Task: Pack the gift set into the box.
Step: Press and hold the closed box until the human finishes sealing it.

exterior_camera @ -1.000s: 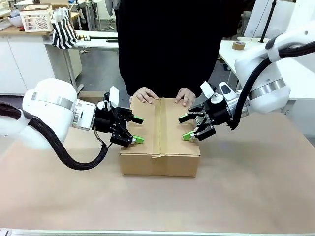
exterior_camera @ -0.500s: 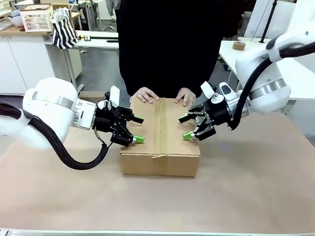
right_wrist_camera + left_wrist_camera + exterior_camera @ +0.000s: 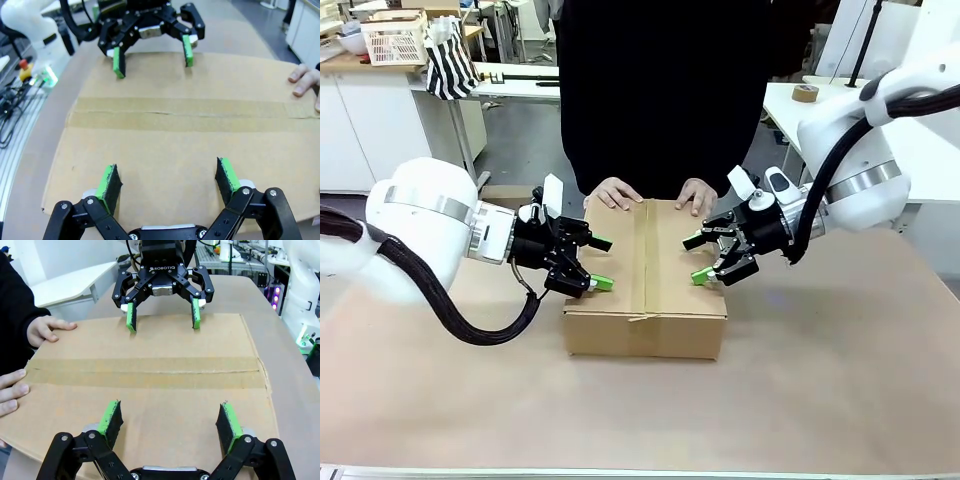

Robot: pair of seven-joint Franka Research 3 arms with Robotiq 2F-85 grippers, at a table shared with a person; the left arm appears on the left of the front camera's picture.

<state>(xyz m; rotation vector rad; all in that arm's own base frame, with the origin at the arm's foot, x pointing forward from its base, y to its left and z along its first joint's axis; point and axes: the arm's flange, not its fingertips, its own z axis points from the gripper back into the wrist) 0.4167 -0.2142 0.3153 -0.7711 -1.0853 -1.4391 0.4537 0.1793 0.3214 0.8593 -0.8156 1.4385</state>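
The brown cardboard box (image 3: 646, 280) sits mid-table with its top flaps shut and a strip of tape (image 3: 145, 371) along the seam. My left gripper (image 3: 599, 264) is open over the box's left edge, and my right gripper (image 3: 697, 258) is open over its right edge; each faces the other across the lid (image 3: 175, 145). Nothing is between either pair of fingers. In the left wrist view the left gripper (image 3: 170, 420) hovers just above the lid; in the right wrist view so does the right gripper (image 3: 168, 182). The gift set is hidden.
A person in black stands at the far side with both hands (image 3: 616, 193) resting on the box's far edge; fingers (image 3: 42, 330) show in the left wrist view. A pinkish-white lattice crate (image 3: 394, 40) and striped bag (image 3: 450, 60) stand on a counter far back left.
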